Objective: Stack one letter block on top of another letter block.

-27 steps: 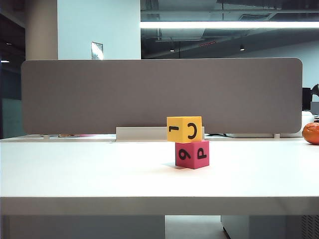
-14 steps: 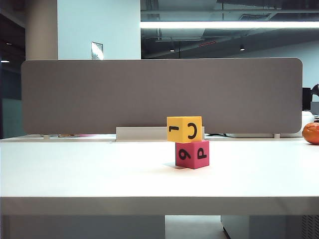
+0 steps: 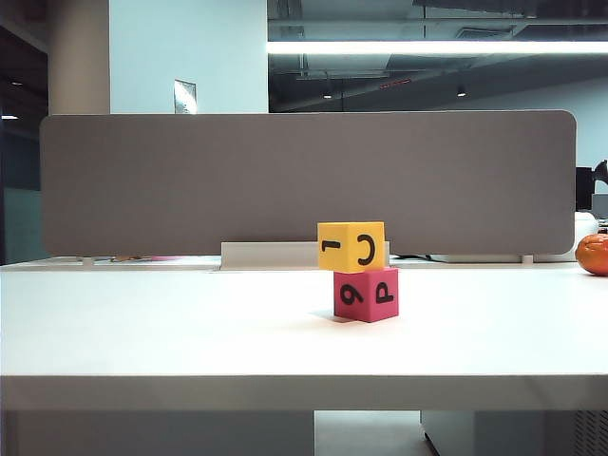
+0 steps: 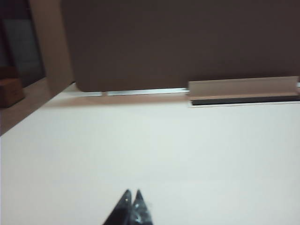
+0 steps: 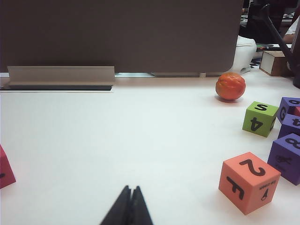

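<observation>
In the exterior view the yellow letter block (image 3: 352, 247), marked "1" and "C", rests on top of the pink-red letter block (image 3: 367, 294), marked "9" and "P", on the white table (image 3: 171, 332). Neither arm shows in that view. My left gripper (image 4: 131, 193) is shut and empty over bare table, with no block in its view. My right gripper (image 5: 131, 189) is shut and empty too; a sliver of the pink-red block (image 5: 5, 168) shows at the frame's edge, well apart from it.
An orange ball (image 5: 230, 86) (image 3: 594, 255) lies near the grey divider panel (image 3: 304, 180). The right wrist view also shows an orange block marked "2" and "F" (image 5: 248, 182), a green block marked "S" and "4" (image 5: 260, 118) and purple blocks (image 5: 288, 157).
None in the exterior view: the stack stands as before and no arm enters the frame.
</observation>
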You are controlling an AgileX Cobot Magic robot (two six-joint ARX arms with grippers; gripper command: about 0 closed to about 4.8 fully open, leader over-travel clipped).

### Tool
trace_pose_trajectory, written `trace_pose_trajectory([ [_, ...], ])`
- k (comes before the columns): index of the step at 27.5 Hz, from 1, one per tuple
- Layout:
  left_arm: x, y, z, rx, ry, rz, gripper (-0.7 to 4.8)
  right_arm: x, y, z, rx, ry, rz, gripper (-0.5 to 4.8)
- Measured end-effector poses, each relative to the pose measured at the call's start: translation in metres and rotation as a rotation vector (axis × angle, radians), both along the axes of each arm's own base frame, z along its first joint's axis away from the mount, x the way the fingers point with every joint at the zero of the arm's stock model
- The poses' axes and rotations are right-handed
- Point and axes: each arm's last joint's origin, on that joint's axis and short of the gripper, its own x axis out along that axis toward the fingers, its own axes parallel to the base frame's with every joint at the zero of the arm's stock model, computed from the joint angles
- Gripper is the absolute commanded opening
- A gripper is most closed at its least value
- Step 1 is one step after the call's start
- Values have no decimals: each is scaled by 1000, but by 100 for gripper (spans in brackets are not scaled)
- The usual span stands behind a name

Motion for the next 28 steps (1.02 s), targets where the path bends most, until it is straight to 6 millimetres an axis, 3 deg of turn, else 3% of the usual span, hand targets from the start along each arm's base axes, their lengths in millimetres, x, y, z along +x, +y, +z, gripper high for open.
trace_pose_trajectory([
  [28,0,-1,0,5,3,-49,-6,0,0,0,0,0,0,-5],
])
